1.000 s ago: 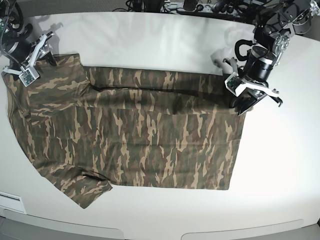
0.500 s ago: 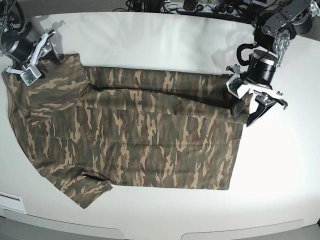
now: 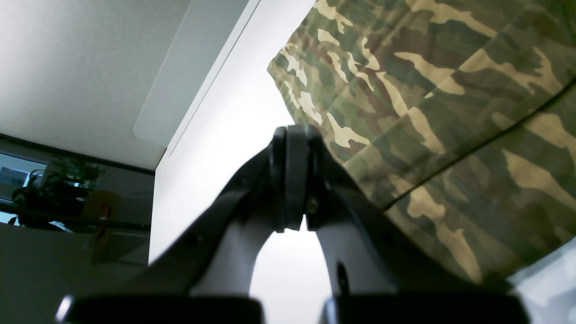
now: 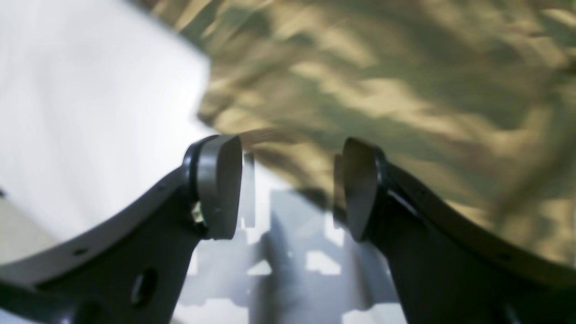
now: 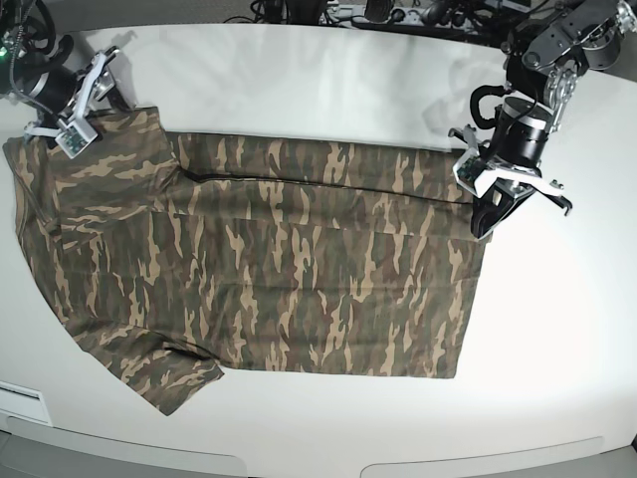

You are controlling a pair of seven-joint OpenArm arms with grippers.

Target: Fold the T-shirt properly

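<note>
the t-shirt lies spread flat on the white table, filling most of the middle and the left of the base view, with its long axis running left to right across that view; the straight hem edge faces the view's right and the wider sleeve end faces the left, where one sleeve reaches toward the near left corner. a long fold line runs lengthwise near its far edge, so a strip of cloth seems doubled over there. the collar cannot be made out in any view. at the right end, the left gripper sits at the far hem corner with its dark pads pressed together; the left wrist view shows the closed left gripper right at the cloth's edge, but whether any fabric is pinched between the pads cannot be told, since they meet just beside the hem and the lower part is hidden by the fingers. at the far left corner, the right gripper hovers at the edge of the sleeve with its jaws spread wide, nothing between them; in the right wrist view the right gripper is sharp while the camouflage behind it is badly blurred. cables and dark equipment crowd the far rim of the table, cut off by the frame.
</note>
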